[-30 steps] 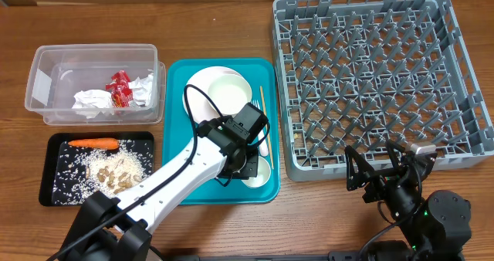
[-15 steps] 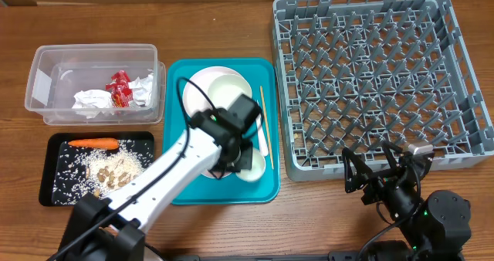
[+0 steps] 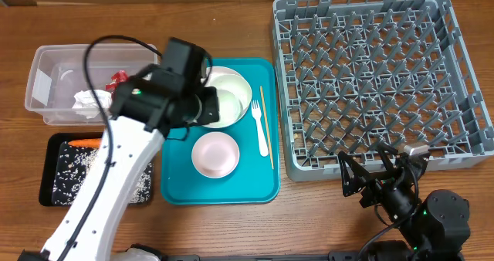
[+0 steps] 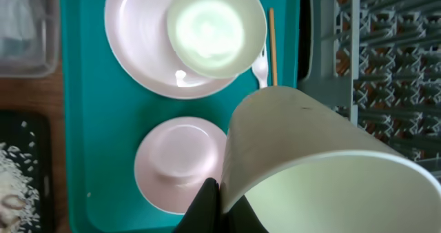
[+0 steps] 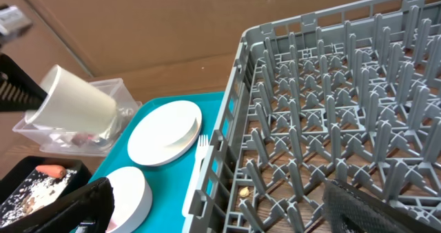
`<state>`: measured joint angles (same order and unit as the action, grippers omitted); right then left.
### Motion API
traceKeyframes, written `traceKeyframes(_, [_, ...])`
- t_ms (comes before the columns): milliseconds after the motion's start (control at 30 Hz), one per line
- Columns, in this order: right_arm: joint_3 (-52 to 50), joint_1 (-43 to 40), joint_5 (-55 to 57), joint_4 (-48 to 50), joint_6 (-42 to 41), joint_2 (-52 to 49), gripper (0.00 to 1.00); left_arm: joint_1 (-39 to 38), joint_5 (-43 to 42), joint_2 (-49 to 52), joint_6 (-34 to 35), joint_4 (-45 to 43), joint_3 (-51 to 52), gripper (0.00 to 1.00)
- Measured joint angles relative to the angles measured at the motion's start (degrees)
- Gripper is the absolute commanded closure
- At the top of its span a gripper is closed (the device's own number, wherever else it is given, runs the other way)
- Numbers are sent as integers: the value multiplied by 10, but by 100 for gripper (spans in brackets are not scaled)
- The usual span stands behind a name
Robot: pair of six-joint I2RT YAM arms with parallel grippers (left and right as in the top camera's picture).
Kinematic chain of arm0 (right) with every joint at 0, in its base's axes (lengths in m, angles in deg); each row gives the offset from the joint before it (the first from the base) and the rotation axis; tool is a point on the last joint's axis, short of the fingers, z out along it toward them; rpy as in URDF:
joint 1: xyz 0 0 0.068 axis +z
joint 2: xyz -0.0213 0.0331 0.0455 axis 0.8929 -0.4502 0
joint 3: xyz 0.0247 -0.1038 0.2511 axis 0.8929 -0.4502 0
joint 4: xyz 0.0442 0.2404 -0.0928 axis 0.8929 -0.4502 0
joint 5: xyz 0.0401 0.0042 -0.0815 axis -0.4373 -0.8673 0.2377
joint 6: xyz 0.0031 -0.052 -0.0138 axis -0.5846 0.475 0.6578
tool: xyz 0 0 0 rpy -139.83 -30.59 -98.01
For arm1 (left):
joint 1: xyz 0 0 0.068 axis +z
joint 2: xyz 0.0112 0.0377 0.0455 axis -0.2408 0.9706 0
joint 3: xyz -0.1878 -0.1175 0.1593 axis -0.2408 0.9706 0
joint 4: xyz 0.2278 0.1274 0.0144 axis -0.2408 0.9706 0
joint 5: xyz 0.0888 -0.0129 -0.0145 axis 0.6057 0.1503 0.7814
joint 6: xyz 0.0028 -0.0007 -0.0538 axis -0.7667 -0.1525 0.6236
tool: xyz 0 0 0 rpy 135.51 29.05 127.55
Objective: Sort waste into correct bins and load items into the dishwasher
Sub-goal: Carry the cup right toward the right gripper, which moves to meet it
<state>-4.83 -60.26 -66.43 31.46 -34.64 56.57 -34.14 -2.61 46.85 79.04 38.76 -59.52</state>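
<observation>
L pincer [image 4: 218, 204] clamped tight on rim of white cup [image 4: 310, 157]. Cup is off the surface, tipped on its side, in the air over left part of teal tray [image 3: 176, 190]. Under the pincer: pink bowl [image 3: 215, 154], looks upright, on the tray. Just ahead of that, white plate [image 4: 134, 47] w/ small pale bowl [image 4: 215, 27] sitting on it. To pincer's right on the same tray, fork [image 3: 260, 133] and thin wooden stick [image 3: 265, 122] lie side by side near tray edge. Grey dish rack [image 3: 281, 83] further right, on desk [image 3: 231, 22].

Left of pincer: clear tub [image 3: 46, 68] w/ red wrapper [image 3: 117, 79] + napkins [image 3: 89, 100] inside. Black tray [image 3: 54, 180] left and nearer the base, holds carrot [image 3: 83, 143] + rice scraps [image 3: 77, 164].

R pincer [image 3: 375, 176] spread wide, holds nothing, held up at rack's near edge, well apart from the cup.
</observation>
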Motion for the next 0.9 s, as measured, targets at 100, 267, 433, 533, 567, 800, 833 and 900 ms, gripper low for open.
traceKeyframes(100, [0,0,-15,0,0,0,0,18,-8,-6,-35,13,-3,96])
traceKeyframes(267, [0,0,-63,0,4,0,0,39,-57,-6,-115,19,-3,96])
traceKeyframes(433, [0,0,-156,5,19,-2,0,42,-171,-6,-225,-27,-3,96])
traceKeyframes(533, [0,0,-221,37,14,-19,0,48,-243,-6,-261,-52,-3,96])
traceKeyframes(567, [0,0,-246,58,7,-32,0,53,-269,-6,-271,-57,-3,96])
traceKeyframes(800, [2,0,-432,286,-47,-168,0,123,-416,-6,-337,-53,-3,96])
traceKeyframes(833, [3,0,-454,315,-54,-189,0,136,-438,-6,-349,-50,-3,96])
traceKeyframes(900, [3,0,-495,360,-64,-232,0,162,-490,-6,-371,-45,-3,96])
